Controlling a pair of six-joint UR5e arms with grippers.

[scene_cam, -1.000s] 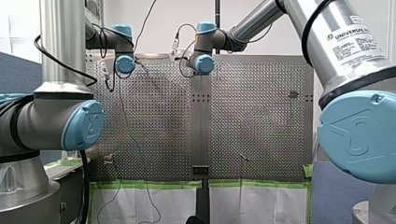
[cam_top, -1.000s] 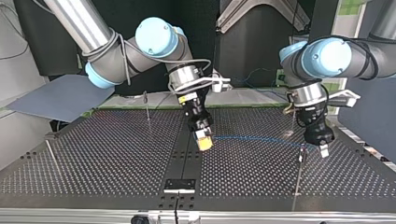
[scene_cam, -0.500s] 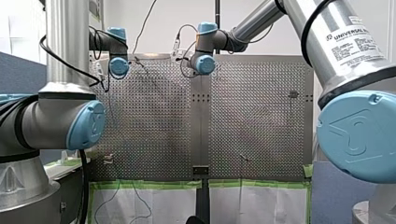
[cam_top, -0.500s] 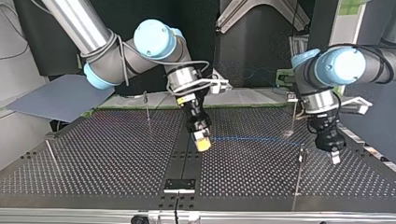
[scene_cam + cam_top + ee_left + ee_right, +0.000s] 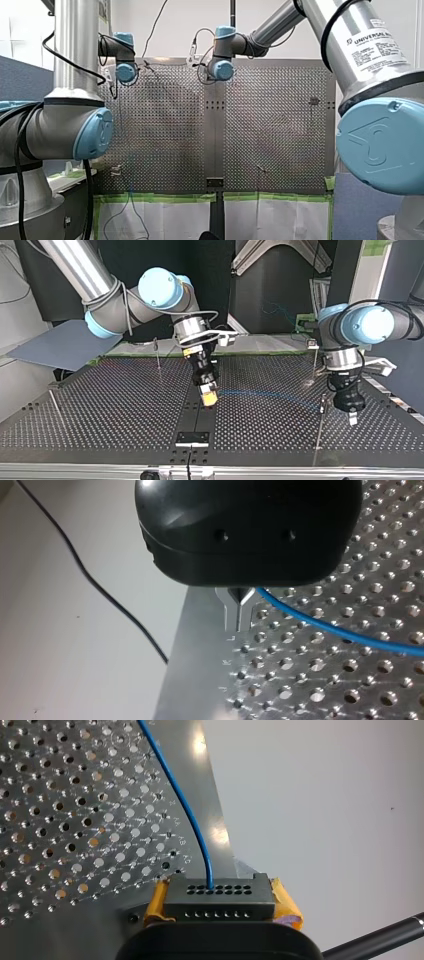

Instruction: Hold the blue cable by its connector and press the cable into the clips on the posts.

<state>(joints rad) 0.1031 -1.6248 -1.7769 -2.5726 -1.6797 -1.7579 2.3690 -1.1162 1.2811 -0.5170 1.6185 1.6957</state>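
Note:
My right gripper [image 5: 208,397] hangs over the table's middle strip, its yellow pads [image 5: 283,904] shut on the black connector [image 5: 218,897]. The thin blue cable [image 5: 182,802] leaves the connector and runs low over the perforated table [image 5: 110,410] toward the top view's right. There my left gripper [image 5: 352,416] hovers just beside a thin post [image 5: 318,430]. In the left wrist view its metal fingers [image 5: 235,611] are shut, and the blue cable [image 5: 340,632] leads out from their base. The front view shows both arms' wrists and large arm links.
More thin posts stand at the far side [image 5: 157,354], at the top view's left [image 5: 56,407] and at the far right [image 5: 314,362]. A black plate [image 5: 192,438] sits on the centre strip near the table's front edge. Loose dark wires hang past the table's edge.
My left gripper has moved toward the top view's near edge and a little right, past the post. My right gripper has shifted slightly left with the connector. The cable lies more stretched between them.

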